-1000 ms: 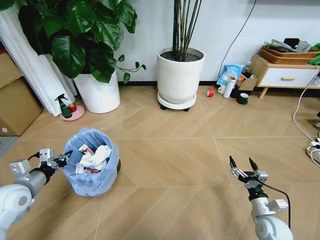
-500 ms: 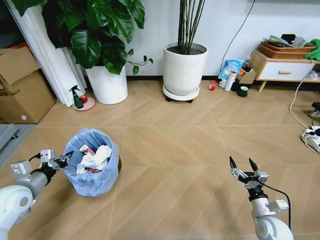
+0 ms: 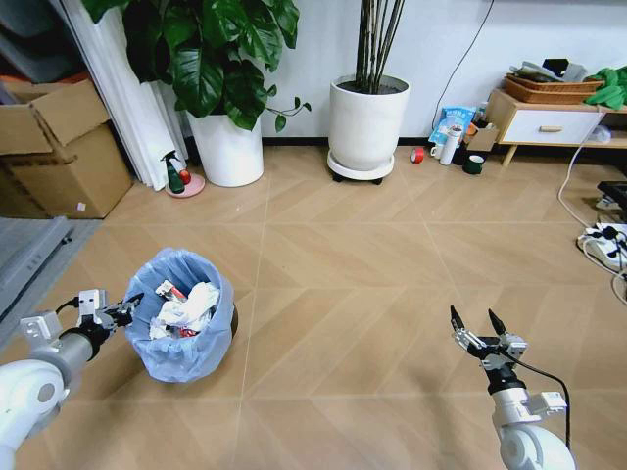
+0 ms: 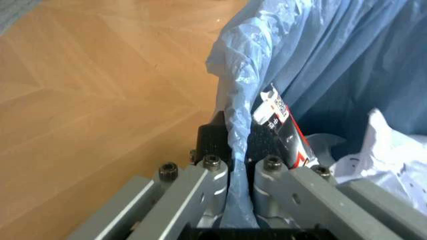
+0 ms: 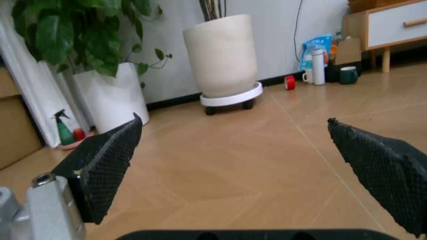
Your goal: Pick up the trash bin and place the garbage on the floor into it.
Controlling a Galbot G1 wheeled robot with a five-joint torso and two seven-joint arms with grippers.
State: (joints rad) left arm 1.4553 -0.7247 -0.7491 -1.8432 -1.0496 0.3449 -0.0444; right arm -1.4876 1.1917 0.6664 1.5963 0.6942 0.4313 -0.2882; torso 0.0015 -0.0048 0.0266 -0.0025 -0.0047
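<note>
Trash bin (image 3: 182, 315) in left gripper (image 4: 230, 170)

Domestic living room: herringbone wooden floor (image 3: 372, 264), potted plants in white pots (image 3: 368, 125), low white-drawered side cabinet (image 3: 541, 124), cardboard boxes (image 3: 61, 152), floor power strip (image 3: 600, 237).

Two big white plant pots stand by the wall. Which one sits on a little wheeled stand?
The white pot holding tall thin stems, nearer the low cabinet. The leafy plant's pot stands straight on the floor.
</note>
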